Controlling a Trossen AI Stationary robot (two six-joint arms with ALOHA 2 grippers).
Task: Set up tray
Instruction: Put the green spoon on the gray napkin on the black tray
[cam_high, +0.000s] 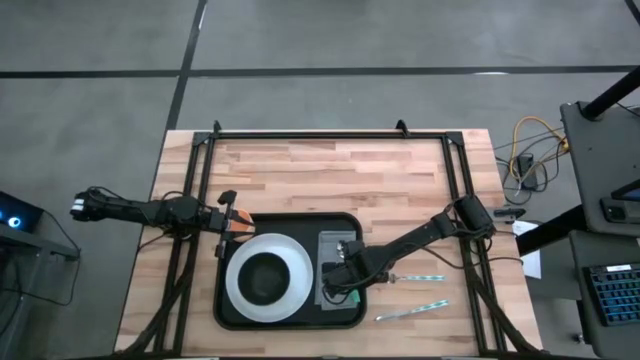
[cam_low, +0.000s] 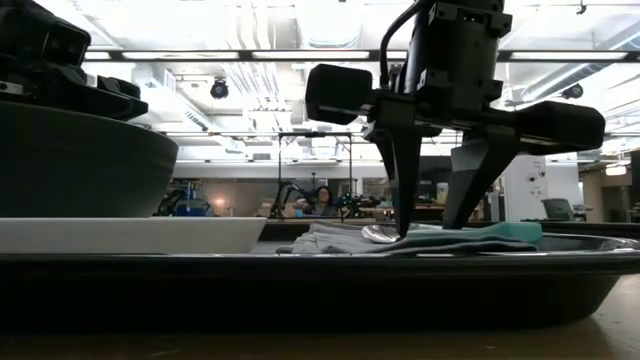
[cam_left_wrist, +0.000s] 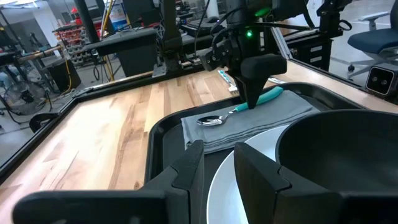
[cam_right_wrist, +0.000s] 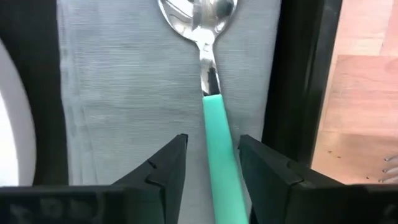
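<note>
While the spoon (cam_right_wrist: 210, 93) lies on the napkin (cam_right_wrist: 124, 93), the right pincer (cam_right_wrist: 211, 163) (fingers parted) straddles its handle.

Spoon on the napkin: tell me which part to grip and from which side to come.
Grip the spoon by its straight teal handle, coming from straight above, fingers either side across its width. It lies flat on the grey napkin in the tray, so only its long sides offer purchase; the bowl is rounded and slick.
</note>
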